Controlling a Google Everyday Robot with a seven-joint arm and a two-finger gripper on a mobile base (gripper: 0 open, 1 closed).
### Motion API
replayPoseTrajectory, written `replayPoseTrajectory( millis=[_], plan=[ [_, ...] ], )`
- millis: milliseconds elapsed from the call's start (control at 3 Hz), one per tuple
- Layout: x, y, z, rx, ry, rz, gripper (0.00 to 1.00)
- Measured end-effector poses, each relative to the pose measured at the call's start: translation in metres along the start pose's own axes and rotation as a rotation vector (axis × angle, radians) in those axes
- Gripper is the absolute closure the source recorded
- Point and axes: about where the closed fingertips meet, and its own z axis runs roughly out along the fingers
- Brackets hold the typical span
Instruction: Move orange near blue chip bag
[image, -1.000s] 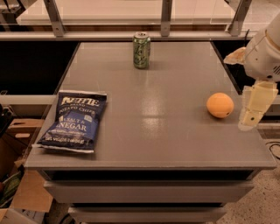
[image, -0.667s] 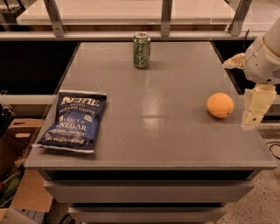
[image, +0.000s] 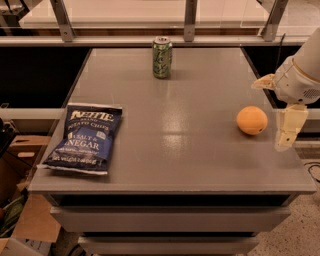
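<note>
The orange (image: 251, 120) rests on the grey table (image: 170, 150) near its right edge. The blue chip bag (image: 85, 137) lies flat at the table's front left, far from the orange. My gripper (image: 268, 116) hangs at the right edge of the table, just right of the orange. It is open and empty. One finger (image: 288, 127) points down beside the orange and the other (image: 263, 82) sticks out to the left behind it. Neither touches the fruit.
A green soda can (image: 162, 57) stands upright at the back middle of the table. A metal rail and posts (image: 189, 20) run behind the table. Cardboard boxes (image: 25, 220) sit on the floor at the lower left.
My gripper has sunk slightly beside the orange. The orange, the bag and the can have not moved.
</note>
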Motion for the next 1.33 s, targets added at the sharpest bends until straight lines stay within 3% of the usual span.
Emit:
replayPoseTrajectory(
  millis=[333, 667, 1333],
  plan=[
    [0.001, -0.007, 0.017, -0.02, -0.019, -0.01, 0.0],
    [-0.006, -0.011, 0.025, -0.023, -0.031, -0.026, 0.17],
    [-0.015, -0.016, 0.019, -0.001, -0.022, -0.038, 0.64]
  ],
)
